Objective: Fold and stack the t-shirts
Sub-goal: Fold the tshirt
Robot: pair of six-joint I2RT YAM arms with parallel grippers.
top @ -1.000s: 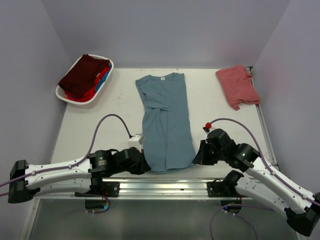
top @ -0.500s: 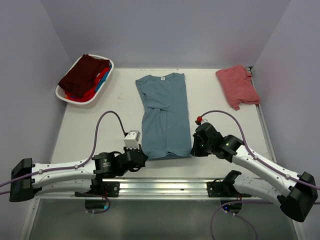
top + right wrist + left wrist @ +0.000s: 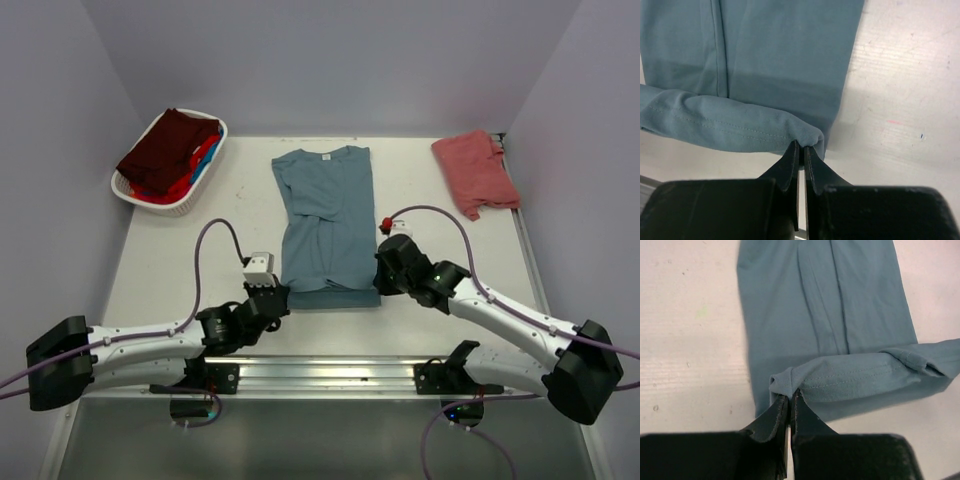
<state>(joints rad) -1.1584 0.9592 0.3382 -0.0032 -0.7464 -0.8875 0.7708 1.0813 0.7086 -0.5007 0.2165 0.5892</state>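
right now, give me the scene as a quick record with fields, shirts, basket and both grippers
teal shirt: flat mid-table, collar at far end, near hem lifted and curled over its body
left gripper: shut on the teal shirt's near-left hem corner
right gripper: shut on its near-right hem corner
salmon shirt: roughly folded, far right corner of the table
basket: far left, holds a maroon shirt on top, blue and red cloth beneath
fold stage: bottom fold begun, not laid down

Five t-shirts [image 3: 330, 210] (three basketed), one basket [image 3: 168, 206], two arms [image 3: 140, 338]
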